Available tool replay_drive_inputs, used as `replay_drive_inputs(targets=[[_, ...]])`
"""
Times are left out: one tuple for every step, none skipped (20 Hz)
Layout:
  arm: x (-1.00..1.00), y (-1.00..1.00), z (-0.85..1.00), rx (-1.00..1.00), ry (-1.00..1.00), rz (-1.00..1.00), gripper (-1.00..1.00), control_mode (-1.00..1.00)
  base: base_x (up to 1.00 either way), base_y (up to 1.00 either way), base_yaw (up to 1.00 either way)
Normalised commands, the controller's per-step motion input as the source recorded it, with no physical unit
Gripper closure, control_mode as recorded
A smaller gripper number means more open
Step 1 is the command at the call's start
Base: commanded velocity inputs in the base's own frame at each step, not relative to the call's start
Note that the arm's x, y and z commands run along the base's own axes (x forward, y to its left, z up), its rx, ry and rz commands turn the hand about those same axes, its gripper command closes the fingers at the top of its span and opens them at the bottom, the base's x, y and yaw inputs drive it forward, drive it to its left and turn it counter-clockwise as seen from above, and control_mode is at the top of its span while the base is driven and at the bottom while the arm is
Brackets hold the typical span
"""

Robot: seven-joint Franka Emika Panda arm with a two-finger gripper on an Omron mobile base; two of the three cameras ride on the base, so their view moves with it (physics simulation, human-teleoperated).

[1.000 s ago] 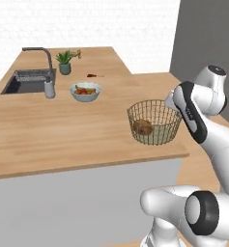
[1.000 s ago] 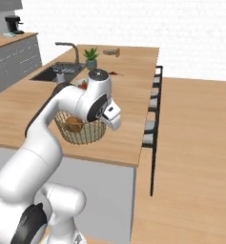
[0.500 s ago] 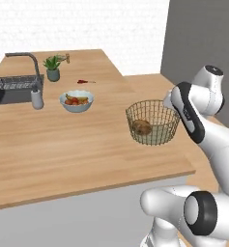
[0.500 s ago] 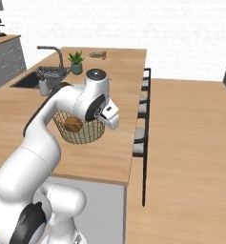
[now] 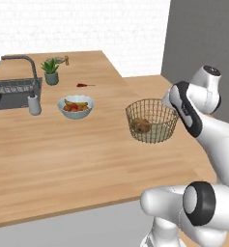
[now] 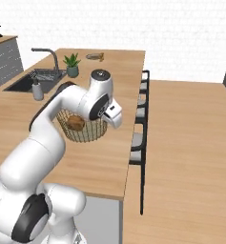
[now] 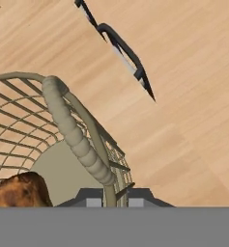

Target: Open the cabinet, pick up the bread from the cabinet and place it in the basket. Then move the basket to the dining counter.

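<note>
The dining counter (image 5: 63, 159), a wide light-wood tabletop, runs across both base views, with the sink (image 5: 12, 91) at its 10 o'clock corner in the left base view and a white fruit bowl (image 5: 75, 107) nearer the middle. The basket (image 5: 151, 120) sits toward 3 o'clock, near the tabletop's edge, with the bread (image 5: 140, 126) lying inside on its floor. In the hand view the jaws (image 7: 109, 198) are closed tight on the basket's rim wire beside a side handle (image 7: 75, 132). So the cabinet and loading steps look finished; I judge the basket is over or already on the dining counter, leaving only setting down and release, though contact is unclear.
</note>
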Motion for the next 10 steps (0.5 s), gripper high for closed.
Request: replay_drive_inputs(targets=[[1.00, -0.16, -0.28, 0.05, 0.00, 0.17, 1.00, -1.00, 0.00, 0.00, 0.00], [1.00, -0.10, -0.29, 0.05, 0.00, 0.18, 1.00, -1.00, 0.00, 0.00, 0.00], [1.00, -0.02, -0.36, 0.02, 0.00, 0.18, 1.00, -1.00, 0.00, 0.00, 0.00], [1.00, 0.00, -0.46, 0.02, 0.00, 0.19, 1.00, -1.00, 0.00, 0.00, 0.00], [1.00, 0.00, -0.49, 0.02, 0.00, 0.19, 1.00, -1.00, 0.00, 0.00, 0.00], [1.00, 0.00, -0.50, 0.01, 0.00, 0.17, 1.00, -1.00, 0.00, 0.00, 0.00], [1.00, 0.00, -0.50, 0.01, 0.00, 0.15, 1.00, -1.00, 0.00, 0.00, 0.00], [1.00, 0.00, -0.46, 0.00, 0.00, 0.11, 1.00, -1.00, 0.00, 0.00, 0.00], [1.00, 0.00, -0.42, 0.00, 0.00, 0.09, 1.00, -1.00, 0.00, 0.00, 0.00], [1.00, 0.00, -0.34, 0.00, 0.06, 0.07, 1.00, -1.00, 0.00, 0.00, 0.00]])
